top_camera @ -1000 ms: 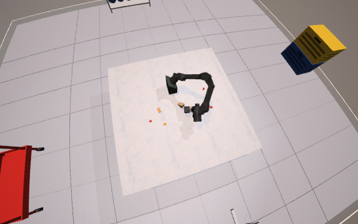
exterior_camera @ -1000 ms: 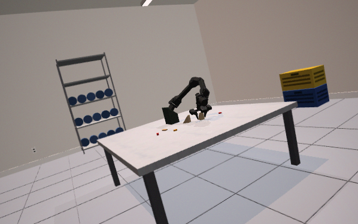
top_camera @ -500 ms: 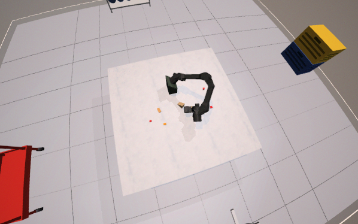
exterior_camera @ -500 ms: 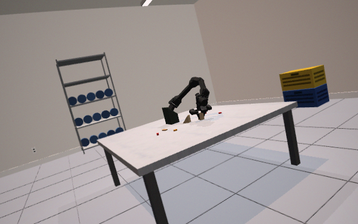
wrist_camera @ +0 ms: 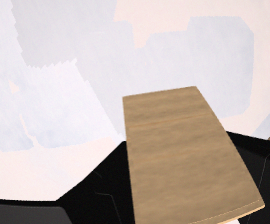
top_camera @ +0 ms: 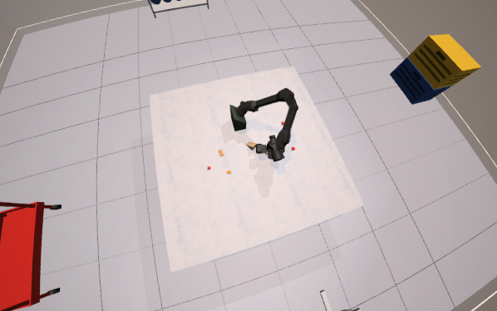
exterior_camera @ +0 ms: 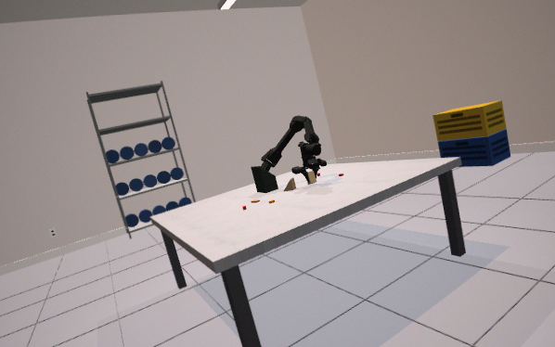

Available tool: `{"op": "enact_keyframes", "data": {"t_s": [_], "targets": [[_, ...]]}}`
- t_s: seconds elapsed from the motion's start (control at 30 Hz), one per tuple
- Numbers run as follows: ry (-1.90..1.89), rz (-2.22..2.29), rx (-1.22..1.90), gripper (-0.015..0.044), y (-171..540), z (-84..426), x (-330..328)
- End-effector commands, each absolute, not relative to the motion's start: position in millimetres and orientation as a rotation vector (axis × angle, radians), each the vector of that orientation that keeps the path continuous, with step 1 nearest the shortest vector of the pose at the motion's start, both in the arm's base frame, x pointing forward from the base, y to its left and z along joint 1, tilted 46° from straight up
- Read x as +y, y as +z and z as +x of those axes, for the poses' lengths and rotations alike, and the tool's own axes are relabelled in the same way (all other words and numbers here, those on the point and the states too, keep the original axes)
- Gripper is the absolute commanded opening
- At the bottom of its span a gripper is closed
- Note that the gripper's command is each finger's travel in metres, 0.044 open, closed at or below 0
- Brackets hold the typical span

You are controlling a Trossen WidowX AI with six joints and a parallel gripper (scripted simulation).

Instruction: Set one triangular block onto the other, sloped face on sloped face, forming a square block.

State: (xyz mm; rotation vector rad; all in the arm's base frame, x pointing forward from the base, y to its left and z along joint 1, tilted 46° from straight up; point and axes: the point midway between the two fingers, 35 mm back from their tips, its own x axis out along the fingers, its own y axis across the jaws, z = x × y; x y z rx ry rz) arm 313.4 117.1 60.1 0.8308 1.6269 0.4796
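From the top, your arm (top_camera: 289, 120) (exterior_camera: 290, 132) reaches out from its dark base (top_camera: 238, 125) (exterior_camera: 260, 184), which serves as your landmark. The loose wooden wedge (top_camera: 251, 145) (exterior_camera: 290, 185) lies near the base, and your claw (top_camera: 268, 152) (exterior_camera: 312, 173) is beyond that wedge, farther from the base.

From the outside view, the loose wedge stands on the table (top_camera: 205, 216) (exterior_camera: 294, 204) just beside the base, sloped face up. Past it from the base, your claw points down, partly closed, gripping the second wedge (exterior_camera: 312, 177) (wrist_camera: 186, 155). You cannot tell whether that one touches the table.

From the wrist, the gripped wedge sits between your dark fingers.
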Motion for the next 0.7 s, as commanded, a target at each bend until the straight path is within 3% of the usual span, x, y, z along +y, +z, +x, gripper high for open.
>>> {"op": "enact_keyframes", "data": {"t_s": [0.0,0.67], "targets": [[0.434,0.841,1.564,0.0,61,308,115],[0.189,0.872,1.09,0.0,73,275,115]]}}
